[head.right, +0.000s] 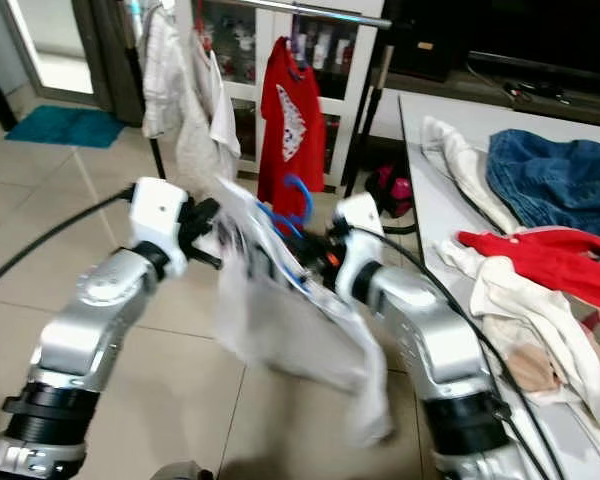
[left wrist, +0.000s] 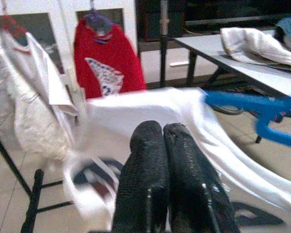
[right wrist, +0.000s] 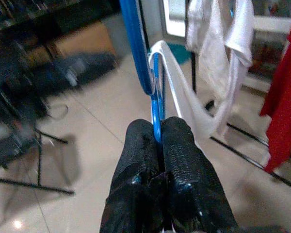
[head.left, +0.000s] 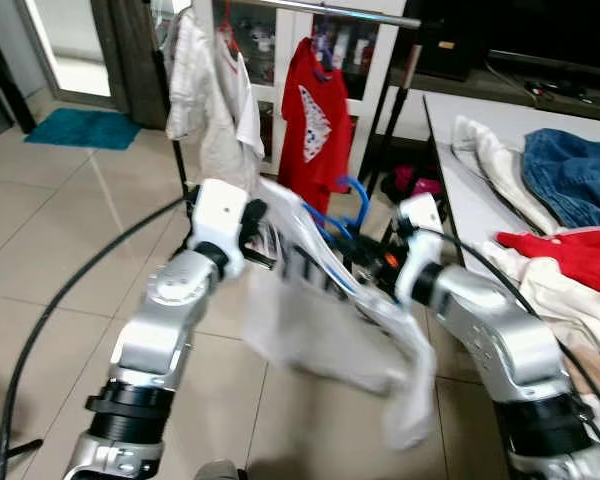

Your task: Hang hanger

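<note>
Silver arms with black elbow bands and white wrist housings; textured black gripper fingers (right wrist: 182,160).

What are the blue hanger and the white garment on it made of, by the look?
Blue hanger: likely plastic, a smooth, evenly coloured thin bar with a slight sheen, clamped between the right gripper's fingers. White garment: thin soft fabric, probably cotton knit; it drapes and folds limply, matte, hanging on the blue hanger.

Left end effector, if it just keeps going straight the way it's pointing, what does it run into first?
Most likely the white shirt draped right past the left end effector, which is shut. Beyond that lies the red shirt hanging on the rack, though depth is hard to judge.
</note>
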Tool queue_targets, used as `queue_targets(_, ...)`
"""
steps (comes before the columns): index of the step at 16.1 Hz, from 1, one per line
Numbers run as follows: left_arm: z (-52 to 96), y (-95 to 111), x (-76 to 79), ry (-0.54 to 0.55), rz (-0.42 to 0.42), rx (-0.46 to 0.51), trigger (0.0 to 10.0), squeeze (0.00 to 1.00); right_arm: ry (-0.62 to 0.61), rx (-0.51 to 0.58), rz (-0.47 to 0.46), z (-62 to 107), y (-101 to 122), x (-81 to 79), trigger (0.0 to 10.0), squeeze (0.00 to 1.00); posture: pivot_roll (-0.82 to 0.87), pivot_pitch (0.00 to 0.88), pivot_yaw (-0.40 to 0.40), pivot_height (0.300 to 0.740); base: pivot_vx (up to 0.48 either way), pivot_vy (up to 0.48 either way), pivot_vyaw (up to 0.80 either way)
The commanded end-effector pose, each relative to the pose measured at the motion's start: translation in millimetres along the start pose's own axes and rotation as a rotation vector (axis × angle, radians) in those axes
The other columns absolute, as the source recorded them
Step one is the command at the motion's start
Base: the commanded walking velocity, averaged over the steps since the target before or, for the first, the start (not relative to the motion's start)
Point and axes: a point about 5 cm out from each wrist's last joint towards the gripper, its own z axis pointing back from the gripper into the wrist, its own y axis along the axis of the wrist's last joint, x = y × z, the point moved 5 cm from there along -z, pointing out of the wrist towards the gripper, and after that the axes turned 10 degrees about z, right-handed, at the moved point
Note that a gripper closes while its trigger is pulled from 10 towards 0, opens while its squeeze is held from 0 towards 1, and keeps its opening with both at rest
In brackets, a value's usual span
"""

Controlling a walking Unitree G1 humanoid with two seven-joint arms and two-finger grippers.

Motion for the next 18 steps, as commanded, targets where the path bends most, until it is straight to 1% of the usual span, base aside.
queue_targets(1,-3.6,5.0,4.9,-0.012,-0.036,0.018,10.0,1.00,-0.006,0.041,0.008,-1.9,15.2,2.0,10.0,0.00,0.03,0.000,-0.042,0.740,0.000,0.000,0.00)
queue_targets(3,-6.0,12.3,5.9,0.006,-0.138,0.052,10.0,1.00,-0.007,0.047,-0.006,-16.5,21.3,-2.8,10.0,0.00,0.03,0.000,-0.050,0.740,0.000,0.000,0.00)
queue_targets(5,-7.0,18.5,1.3,0.039,-0.157,0.078,10.0,1.00,-0.003,0.049,-0.011,-21.8,23.6,-5.2,10.0,0.00,0.04,0.000,-0.059,0.740,0.000,0.000,0.00)
queue_targets(7,-7.1,23.8,-4.3,0.073,-0.157,0.103,10.0,1.00,0.010,0.056,-0.016,-24.5,26.0,-7.9,10.0,0.00,0.04,0.000,-0.060,0.740,0.000,0.000,0.00)
queue_targets(8,-6.9,24.9,-7.4,0.095,-0.167,0.112,10.0,1.00,0.017,0.059,-0.017,-25.5,27.1,-9.4,10.0,0.00,0.04,0.000,-0.059,0.740,0.000,0.000,0.00)
queue_targets(10,-7.9,21.3,-9.2,0.109,-0.170,0.099,10.0,1.00,0.021,0.064,-0.019,-25.6,28.0,-10.3,10.0,0.00,0.04,0.000,-0.056,0.740,0.000,0.000,0.00)
queue_targets(11,-9.0,18.4,-9.5,0.114,-0.159,0.088,10.0,0.67,0.025,0.071,-0.022,-25.3,29.0,-10.8,10.0,0.00,0.03,0.000,-0.055,0.740,0.000,0.000,0.00)
queue_targets(12,-10.1,16.4,-10.0,0.119,-0.135,0.083,10.0,0.67,0.028,0.076,-0.022,-25.1,30.1,-11.3,10.0,0.00,0.03,0.000,-0.055,0.740,0.000,0.000,0.00)
queue_targets(13,-11.4,13.2,-9.2,0.112,-0.088,0.073,10.0,0.00,0.032,0.082,-0.019,-25.0,31.3,-11.8,10.0,0.00,0.03,0.000,-0.056,0.740,0.000,0.000,0.00)
queue_targets(14,-12.2,11.8,-6.7,0.093,-0.070,0.072,10.0,0.00,0.033,0.085,-0.017,-25.1,32.1,-12.0,10.0,0.00,0.03,0.000,-0.056,0.740,0.000,0.000,0.00)
queue_targets(15,-12.5,9.3,-0.8,0.050,-0.035,0.069,10.0,0.00,0.032,0.092,-0.011,-25.2,33.5,-12.1,10.0,0.00,0.03,0.000,-0.056,0.740,0.000,0.000,0.00)
queue_targets(17,-12.2,7.1,1.9,0.036,-0.043,0.065,10.0,0.00,0.034,0.098,-0.008,-25.5,35.2,-13.0,10.0,0.00,0.03,0.000,-0.056,0.740,0.000,0.000,0.00)
queue_targets(18,-12.6,4.7,0.1,0.046,-0.043,0.058,10.0,0.00,0.042,0.101,-0.004,-25.8,36.4,-14.6,10.0,0.00,0.03,0.000,-0.056,0.740,0.000,0.000,0.00)
